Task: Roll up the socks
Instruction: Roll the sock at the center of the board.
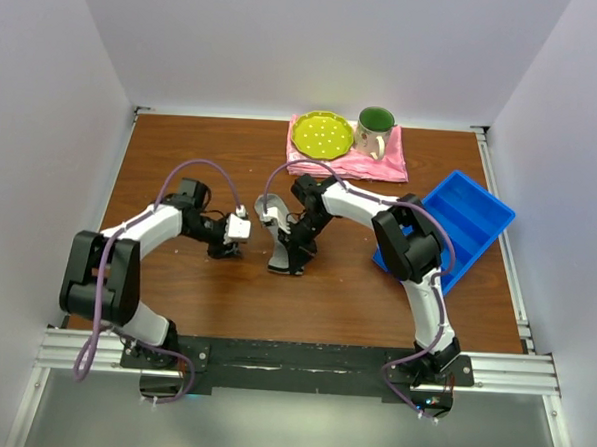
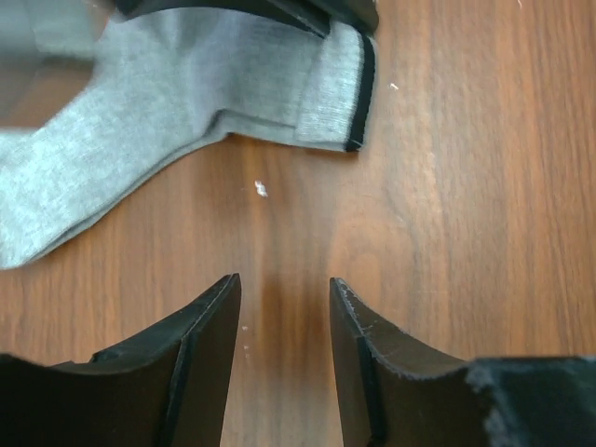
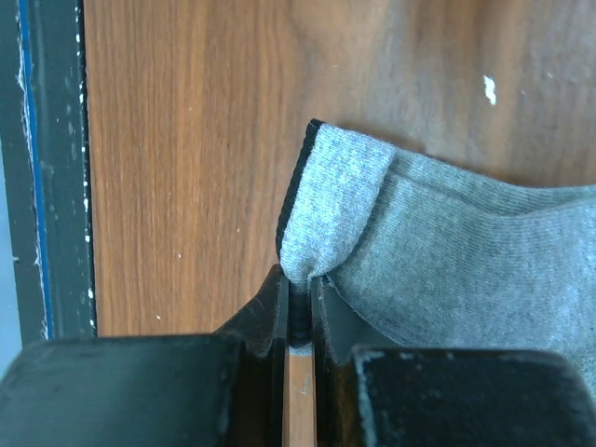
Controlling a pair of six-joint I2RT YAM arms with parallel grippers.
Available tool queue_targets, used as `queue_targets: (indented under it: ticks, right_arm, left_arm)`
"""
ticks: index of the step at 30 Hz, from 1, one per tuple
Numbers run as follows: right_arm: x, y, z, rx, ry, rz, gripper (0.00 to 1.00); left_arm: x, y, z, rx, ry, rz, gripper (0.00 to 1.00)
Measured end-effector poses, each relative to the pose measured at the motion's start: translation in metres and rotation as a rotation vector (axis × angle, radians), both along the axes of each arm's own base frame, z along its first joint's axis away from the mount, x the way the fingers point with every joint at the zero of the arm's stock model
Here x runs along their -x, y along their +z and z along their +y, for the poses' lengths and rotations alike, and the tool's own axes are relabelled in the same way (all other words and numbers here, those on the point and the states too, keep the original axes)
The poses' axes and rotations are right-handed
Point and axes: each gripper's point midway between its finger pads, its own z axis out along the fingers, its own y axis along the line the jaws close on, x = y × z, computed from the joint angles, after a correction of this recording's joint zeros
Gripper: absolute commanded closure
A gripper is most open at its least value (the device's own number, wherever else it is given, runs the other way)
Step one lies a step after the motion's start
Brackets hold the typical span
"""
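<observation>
One grey sock (image 3: 484, 261), right pincer (image 3: 298, 279) clamped on its cuff, left pincer (image 2: 284, 289) parted, empty

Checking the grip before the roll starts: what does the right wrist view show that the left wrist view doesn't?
Only right wrist: the right gripper with its jaws shut on a pinch of the folded cuff end of the sock. Only left wrist: the left gripper, open and empty above bare wood, short of the sock. Both: the grey sock with its dark-edged cuff lying on the wooden table.
</observation>
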Motion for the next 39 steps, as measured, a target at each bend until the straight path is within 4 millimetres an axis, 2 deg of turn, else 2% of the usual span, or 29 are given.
queue_targets:
  ticks: [4,7,15,20,24,30,39]
  right_arm:
    - [-0.001,0.0,0.0,0.01,-0.024,0.004,1.0]
    - [-0.001,0.0,-0.001,0.016,-0.031,0.008,1.0]
    - [-0.002,0.0,0.0,0.031,-0.045,0.032,1.0]
    - [-0.004,-0.001,0.001,0.051,-0.058,0.078,1.0]
    - [-0.004,-0.001,0.003,0.055,-0.067,0.124,1.0]
    - [-0.005,-0.001,0.002,0.053,-0.08,0.149,1.0]
    - [-0.007,-0.001,0.0,0.043,-0.096,0.174,1.0]
  left_arm:
    - [-0.019,0.013,0.002,0.088,0.011,0.078,0.54]
    - [-0.029,0.018,0.007,0.124,0.006,0.063,0.53]
    - [0.009,0.008,-0.001,0.052,-0.045,-0.033,0.5]
    - [0.004,0.009,-0.013,-0.006,-0.058,-0.155,0.47]
    - [0.009,0.006,-0.032,-0.03,-0.095,-0.199,0.46]
    - [0.004,0.009,-0.054,-0.048,-0.121,-0.269,0.45]
    - [0.027,-0.024,-0.083,-0.119,-0.213,-0.246,0.46]
